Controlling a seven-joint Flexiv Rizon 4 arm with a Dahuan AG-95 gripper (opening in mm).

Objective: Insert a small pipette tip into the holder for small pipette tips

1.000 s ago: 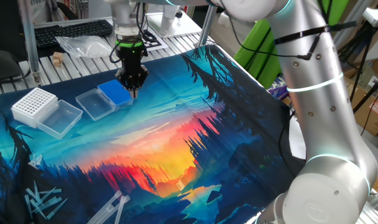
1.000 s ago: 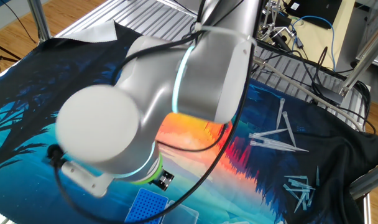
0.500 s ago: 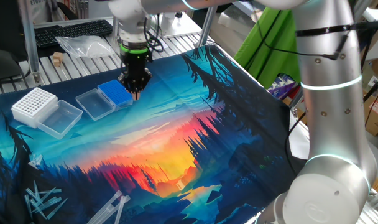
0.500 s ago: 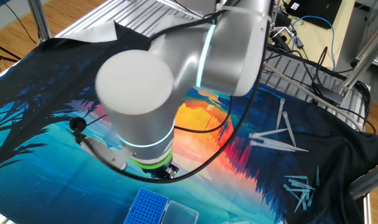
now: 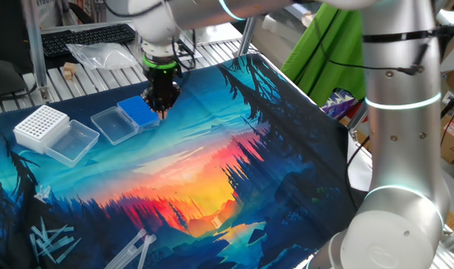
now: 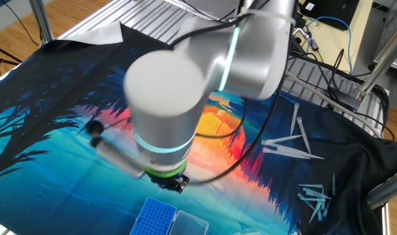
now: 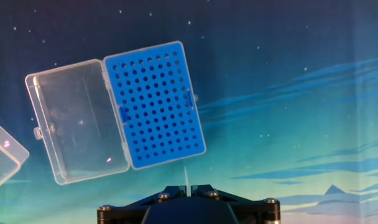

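Hand view: the gripper [image 7: 186, 194] is looking straight down at the printed mat [image 7: 288, 81], its black body filling the bottom edge.
Pincer: the jaws are pressed together, pinching a small pipette tip [image 7: 186, 179] that is showing as a thin pale sliver.
Tip axis: it is running along the fingers, pointing down toward the mat and just clear of the rack's near edge.
Holder: the holder for small pipette tips [image 7: 155, 104] is lying flat on the mat, its long axis running top to bottom in this view, tilted slightly.
Lid: the clear lid [image 7: 77, 121] is lying swung open and flat on the holder's left side, hinged along the long edge.
Fixed view: the gripper [image 5: 162, 112] is hanging at the right edge of the holder [image 5: 137, 113], with a white rack [image 5: 40, 125] well apart to the left.
Open room: bare mat is stretching to the right of the holder and toward the near side.
Loose tips: spare pipette tips [image 6: 293, 145] are lying scattered near the mat's near edge, well away.
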